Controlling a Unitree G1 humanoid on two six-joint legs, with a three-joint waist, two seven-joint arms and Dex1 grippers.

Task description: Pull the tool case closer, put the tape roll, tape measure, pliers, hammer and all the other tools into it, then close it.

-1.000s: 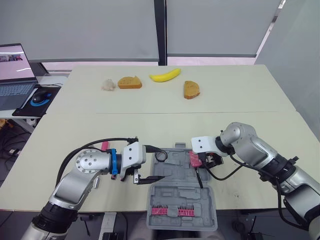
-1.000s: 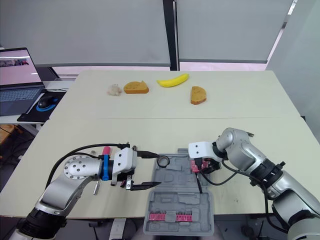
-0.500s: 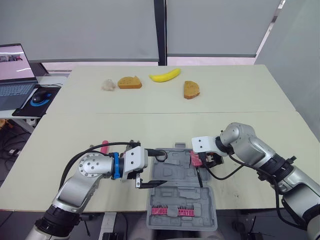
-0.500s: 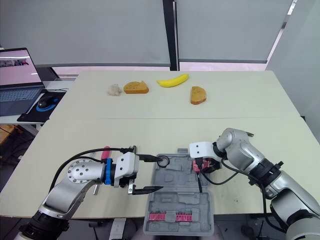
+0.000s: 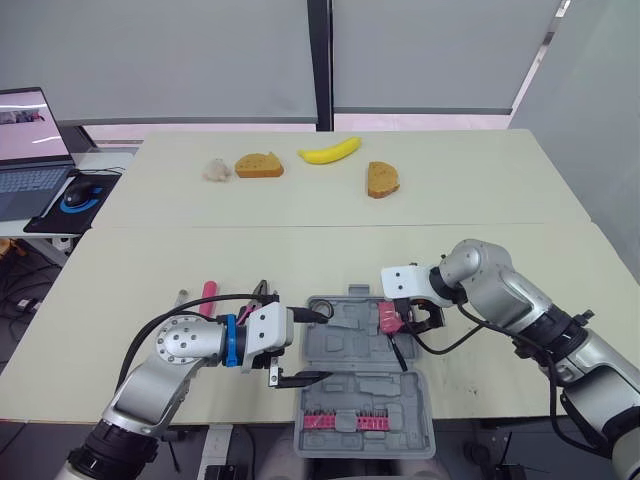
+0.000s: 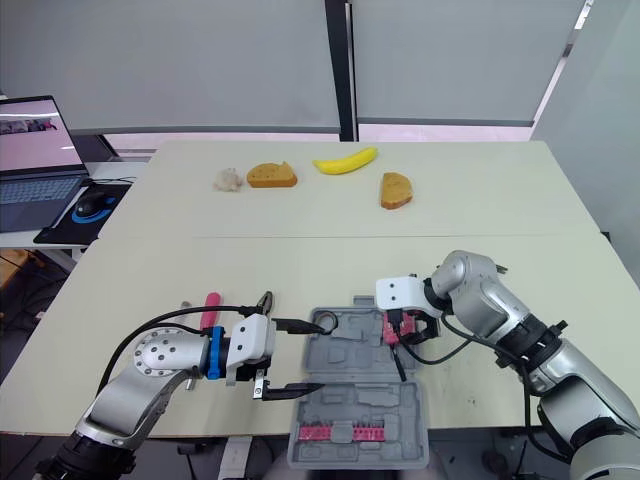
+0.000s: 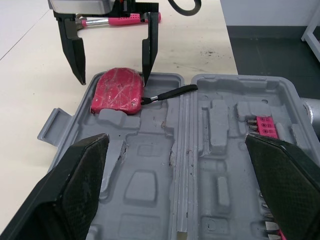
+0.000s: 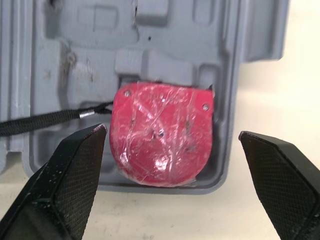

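Note:
The grey tool case (image 5: 350,385) lies open at the table's near edge, with a pink bit strip (image 5: 340,421) in its near half. A red tape measure (image 7: 117,91) with a black strap sits in the far right corner of the case. My right gripper (image 5: 408,322) hangs open just over the tape measure (image 8: 160,132), a finger on each side, not touching it. My left gripper (image 5: 320,345) is open over the case's left part, nothing between its fingers (image 7: 85,190). A pink-handled tool (image 5: 208,295) and pliers (image 6: 265,300) lie on the table left of the case.
At the far side of the table lie a banana (image 5: 330,151), two pieces of bread (image 5: 259,165) (image 5: 382,179) and a small white lump (image 5: 216,170). A laptop (image 5: 25,150) and a mouse (image 5: 80,195) sit on a side desk at the left.
My left gripper has slid slightly toward the near edge, its open fingers still reaching over the case, uncovering the tools behind it. The right gripper has barely moved.

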